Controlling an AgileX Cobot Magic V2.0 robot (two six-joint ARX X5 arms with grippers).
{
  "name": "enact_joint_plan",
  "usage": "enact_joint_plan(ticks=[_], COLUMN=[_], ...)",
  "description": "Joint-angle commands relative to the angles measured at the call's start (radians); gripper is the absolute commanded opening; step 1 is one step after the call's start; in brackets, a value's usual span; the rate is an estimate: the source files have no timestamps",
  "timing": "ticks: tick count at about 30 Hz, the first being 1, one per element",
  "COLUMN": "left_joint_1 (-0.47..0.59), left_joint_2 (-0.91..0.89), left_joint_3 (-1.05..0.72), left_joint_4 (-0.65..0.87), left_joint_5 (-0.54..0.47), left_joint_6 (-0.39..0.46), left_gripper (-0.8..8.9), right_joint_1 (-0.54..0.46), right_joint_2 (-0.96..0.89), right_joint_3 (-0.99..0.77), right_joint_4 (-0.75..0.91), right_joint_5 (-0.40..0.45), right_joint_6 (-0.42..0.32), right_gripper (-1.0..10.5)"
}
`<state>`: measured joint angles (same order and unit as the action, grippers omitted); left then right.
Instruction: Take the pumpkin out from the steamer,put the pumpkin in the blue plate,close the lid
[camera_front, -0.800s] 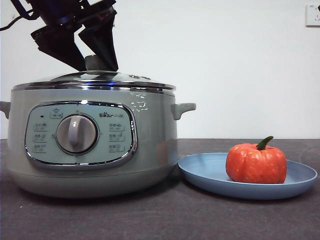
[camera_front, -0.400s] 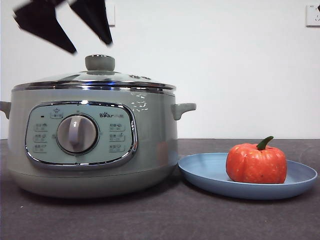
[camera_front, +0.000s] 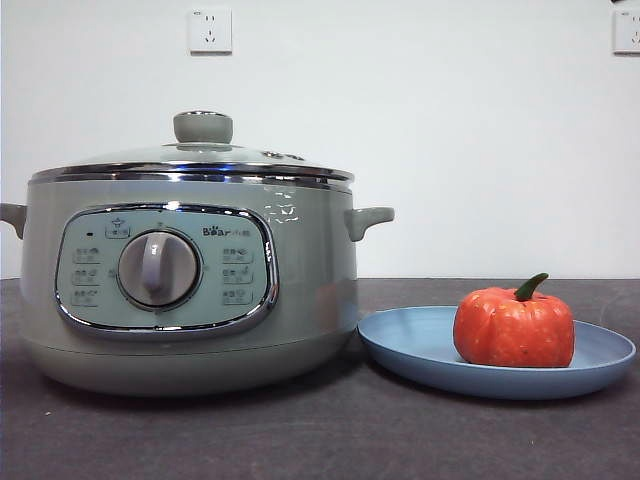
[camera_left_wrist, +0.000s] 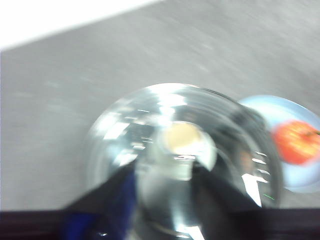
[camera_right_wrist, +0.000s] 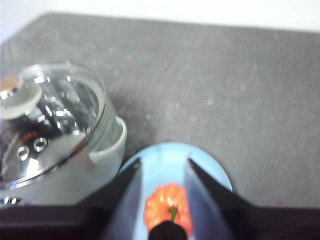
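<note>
Below right end effector: pumpkin

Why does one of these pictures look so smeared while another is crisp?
The left wrist view is streaked with blur, its lid washed out by white glare. The front view is sharp: the steamer dial and the pumpkin on the blue plate show clearly. The right wrist view is slightly soft, with reflections in the glass.

Orange pumpkin upright on blue plate, glass lid closed on sage-green steamer
</note>
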<state>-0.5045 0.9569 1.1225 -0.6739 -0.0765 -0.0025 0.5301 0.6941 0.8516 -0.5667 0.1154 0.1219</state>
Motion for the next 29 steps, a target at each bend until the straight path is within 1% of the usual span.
enact_joint_plan(ticks=[1,7,10,12,15,16,29], left_joint_1=[0.000,0.000,0.000,0.000,0.000,0.000,-0.009], left_joint_2=[-0.086,-0.312,-0.385,-0.396,-0.395,-0.393,-0.386], left_joint_3=[-0.095,-0.372,-0.448,-0.449,-0.449,-0.449,-0.449], left_joint_4=[0.050,0.233,0.284,0.257,0.230,0.221,0.188], left_joint_5=[-0.032,-0.055,-0.054,-0.054,-0.054,-0.054,-0.049], left_joint_6=[0.006,-0.028,-0.035,-0.061,-0.057,-0.057,-0.057], left_gripper=[-0.08,-0.08,-0.08,-0.03,-0.03,-0.03,-0.03], right_joint_1=[0.005,0.008,0.008,0.008,0.008,0.008,0.008], right_joint_2=[-0.077,-0.255,-0.294,-0.293,-0.293,-0.291,-0.290], right_joint_3=[-0.096,-0.280,-0.308,-0.308,-0.308,-0.307,-0.307], right_joint_4=[0.092,0.219,0.216,0.198,0.192,0.195,0.116], right_joint_5=[0.023,0.027,0.039,0.086,0.148,0.153,0.153], right_joint_6=[-0.008,-0.001,0.009,0.030,0.084,0.098,0.097], right_gripper=[-0.1,-0.1,-0.1,0.0,0.0,0.0,0.0])
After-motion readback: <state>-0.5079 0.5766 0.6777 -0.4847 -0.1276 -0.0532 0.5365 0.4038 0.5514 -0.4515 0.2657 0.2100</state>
